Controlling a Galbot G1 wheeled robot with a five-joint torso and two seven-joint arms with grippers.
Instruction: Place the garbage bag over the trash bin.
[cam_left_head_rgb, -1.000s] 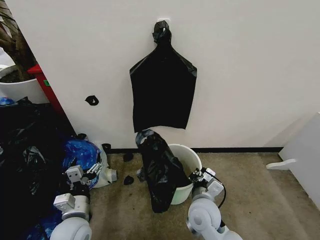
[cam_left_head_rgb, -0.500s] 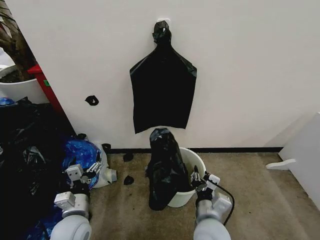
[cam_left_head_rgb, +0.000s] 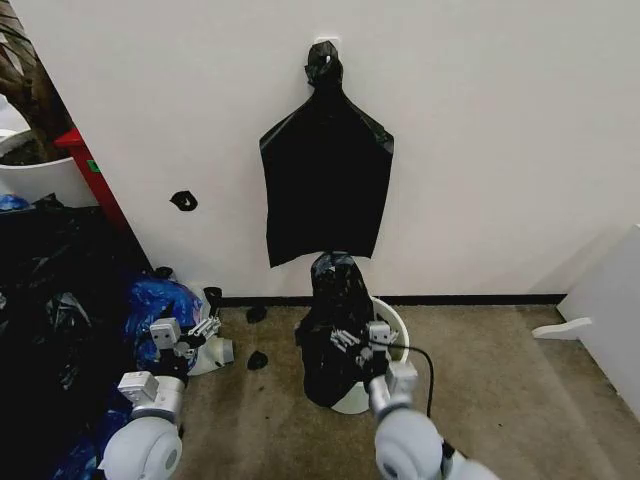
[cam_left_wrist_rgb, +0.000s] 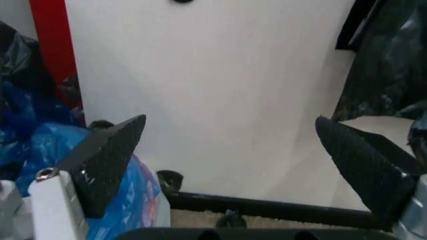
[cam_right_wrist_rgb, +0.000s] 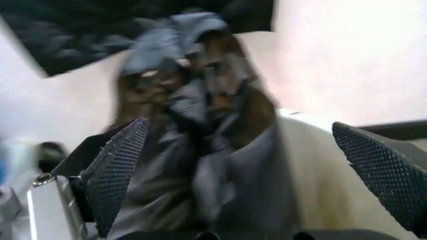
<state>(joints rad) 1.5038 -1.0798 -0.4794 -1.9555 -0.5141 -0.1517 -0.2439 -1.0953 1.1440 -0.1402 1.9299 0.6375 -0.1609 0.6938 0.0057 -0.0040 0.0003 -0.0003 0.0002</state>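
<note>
Left gripper sits low by the blue bag, at the robot's left, jaws spread wide w/ nothing between them; its wrist view looks at bare wall and baseboard. It is well apart from the work, looks idle.

Centre: the bag stands as a crumpled black column, long axis roughly upright, top bunched just under the flat bag on the wall. It drapes over the left and front part of the bin; the bin's white rim shows at the right side and a bit at the bottom, so the mouth is prob. not yet fully covered.

Right gripper is pressed up against the bag's front, bin just behind and to the right. In the right wrist view the fingers are wide apart, the bag dead ahead between them, not pinched. Right arm is clearly the nearer one; judged next move needs the bag's edge pulled right, over the exposed rim.

No brand, label or writing readable anywhere.
</note>
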